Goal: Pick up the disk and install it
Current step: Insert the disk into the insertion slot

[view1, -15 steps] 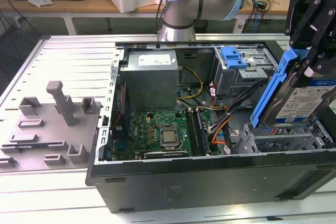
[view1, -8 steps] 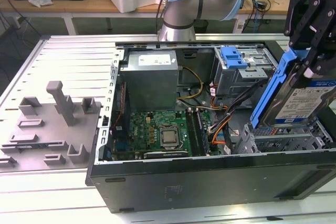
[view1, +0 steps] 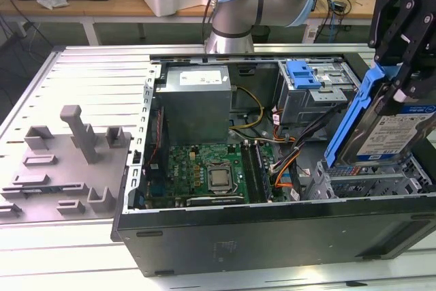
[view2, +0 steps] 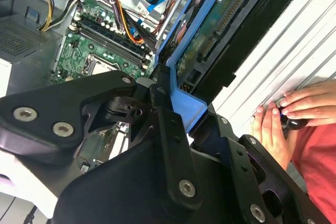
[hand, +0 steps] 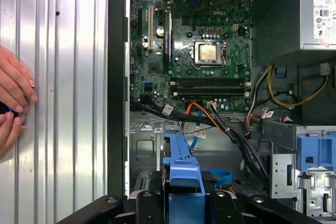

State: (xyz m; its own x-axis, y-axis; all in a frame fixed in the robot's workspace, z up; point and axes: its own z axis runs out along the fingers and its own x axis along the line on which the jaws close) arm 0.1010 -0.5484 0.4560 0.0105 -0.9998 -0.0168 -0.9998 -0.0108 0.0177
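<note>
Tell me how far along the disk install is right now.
Done: the disk is picked up and rests on no surface. In hand: the gripper is shut on its blue carrier rail, holding it tilted above the metal drive cage at the exterior view's right of the open computer case. Left: the disk is not yet seated in the cage.

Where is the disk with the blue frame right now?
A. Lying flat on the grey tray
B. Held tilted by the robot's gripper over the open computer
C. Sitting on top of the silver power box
B: in the exterior view the gripper grips the disk, which is tilted above the open computer case at that view's right.
</note>
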